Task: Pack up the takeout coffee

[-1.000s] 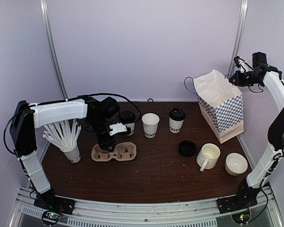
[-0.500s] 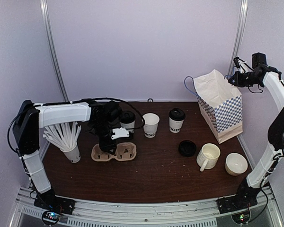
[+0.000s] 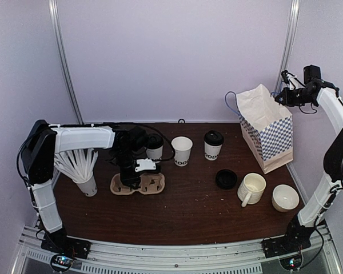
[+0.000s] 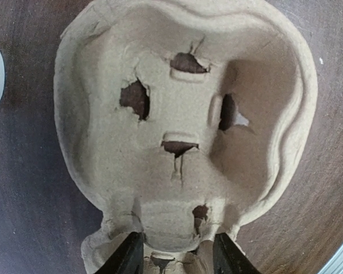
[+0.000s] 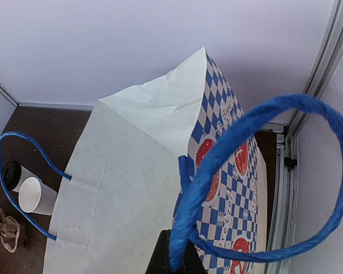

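My left claw (image 4: 177,252) has dropped onto the cup carrier (image 3: 146,184) at nine o'clock. It is half open astride the middle ridge and grips nothing yet. The takeout coffee (image 3: 213,145) stands unpacked near twelve on the surface (image 3: 183,211), so packing hasn't begun. My right claw (image 5: 174,258) stays pinched on the blue handle (image 5: 263,188) of the bag (image 3: 268,128).

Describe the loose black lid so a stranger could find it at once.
Start at the blue-checked paper bag at the far right. In front of it, just left of the cream mug, lies the loose black lid. It is the only lid lying on the wood, not capping a cup.
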`<action>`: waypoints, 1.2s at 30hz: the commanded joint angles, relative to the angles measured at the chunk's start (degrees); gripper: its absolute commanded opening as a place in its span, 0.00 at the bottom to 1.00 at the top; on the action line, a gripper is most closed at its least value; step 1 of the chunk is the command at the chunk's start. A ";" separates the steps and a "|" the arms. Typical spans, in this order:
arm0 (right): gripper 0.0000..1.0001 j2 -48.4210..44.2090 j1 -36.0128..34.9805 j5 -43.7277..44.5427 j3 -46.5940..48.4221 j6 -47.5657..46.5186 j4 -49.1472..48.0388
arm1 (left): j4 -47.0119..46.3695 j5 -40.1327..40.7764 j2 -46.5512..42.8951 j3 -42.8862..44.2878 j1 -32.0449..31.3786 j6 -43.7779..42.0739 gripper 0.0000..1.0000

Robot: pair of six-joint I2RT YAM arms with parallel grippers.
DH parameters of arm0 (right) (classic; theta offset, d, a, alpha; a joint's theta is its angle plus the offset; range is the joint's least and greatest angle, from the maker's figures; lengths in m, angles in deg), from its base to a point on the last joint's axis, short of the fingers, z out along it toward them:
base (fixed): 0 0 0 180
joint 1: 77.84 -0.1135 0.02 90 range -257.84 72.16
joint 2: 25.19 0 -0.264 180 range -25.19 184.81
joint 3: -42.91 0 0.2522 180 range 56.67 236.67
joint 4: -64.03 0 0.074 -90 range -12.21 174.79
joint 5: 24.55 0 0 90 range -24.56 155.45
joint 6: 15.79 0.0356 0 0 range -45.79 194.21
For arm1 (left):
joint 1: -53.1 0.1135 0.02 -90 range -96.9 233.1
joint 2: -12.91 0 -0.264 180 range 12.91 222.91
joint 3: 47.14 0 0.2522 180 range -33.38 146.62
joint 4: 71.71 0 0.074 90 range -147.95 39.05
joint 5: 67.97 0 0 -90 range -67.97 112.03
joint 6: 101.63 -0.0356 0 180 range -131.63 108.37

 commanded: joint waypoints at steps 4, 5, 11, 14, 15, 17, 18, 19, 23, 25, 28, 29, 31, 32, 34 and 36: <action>0.00 -1.65 0.30 -0.99 -1.06 0.43 -1.36 | -1.54 1.39 1.82 0.03 0.50 -0.87 0.45; 0.00 -1.58 0.29 -0.99 -1.06 0.45 -1.38 | -1.75 1.36 1.94 -0.04 0.50 -0.81 0.45; 0.00 -1.30 0.29 -1.18 -1.04 0.40 -1.29 | -1.77 1.20 2.33 0.34 0.50 -0.70 0.40; 0.00 -1.36 0.28 -1.31 -1.06 0.44 -1.22 | -1.77 0.90 1.65 0.41 0.50 -0.70 0.38; 0.00 -1.38 0.27 -1.21 -1.06 0.45 -1.24 | -1.76 0.64 1.34 0.43 0.50 -0.70 0.36; 0.00 -1.55 0.30 -1.14 -1.06 0.36 -1.04 | -1.74 0.30 0.80 0.56 0.50 -0.49 0.35; 0.00 -1.68 0.30 -1.06 -1.06 0.31 -1.03 | -1.50 0.16 0.49 0.71 0.50 -0.32 0.34; 0.00 -1.79 0.29 -1.01 -1.06 0.22 -0.94 | -1.14 -0.08 0.13 1.09 0.50 -0.08 0.33; 0.00 -2.24 0.27 -0.55 0.17 -0.21 0.05 | -0.70 -1.63 -2.10 2.07 0.50 0.98 0.31; 0.00 -2.53 0.30 -0.18 1.39 -0.33 0.89 | -0.53 -2.51 -3.77 2.47 0.50 1.50 0.31; 0.00 -3.15 0.30 -0.01 4.05 -0.21 2.40 | -0.20 -3.54 -6.31 3.01 0.50 2.37 0.31; 0.00 -3.33 0.30 -0.12 4.90 -0.09 2.83 | -0.24 -3.90 -7.47 3.21 0.50 2.81 0.31; 0.00 -3.85 0.21 -0.95 6.39 0.09 3.77 | -0.14 -5.19 -9.44 3.50 0.50 3.50 0.31; 0.00 -4.16 0.21 -1.56 7.06 0.10 4.29 | -0.17 -5.76 -10.38 3.70 0.50 3.95 0.31; 0.00 -5.23 0.18 -2.78 8.13 -0.02 4.80 | -0.23 -7.35 -12.02 4.45 0.50 4.64 0.31; 0.00 -6.57 0.13 -3.74 9.00 -0.20 4.87 | -0.68 -9.51 -13.69 4.86 0.50 4.92 0.31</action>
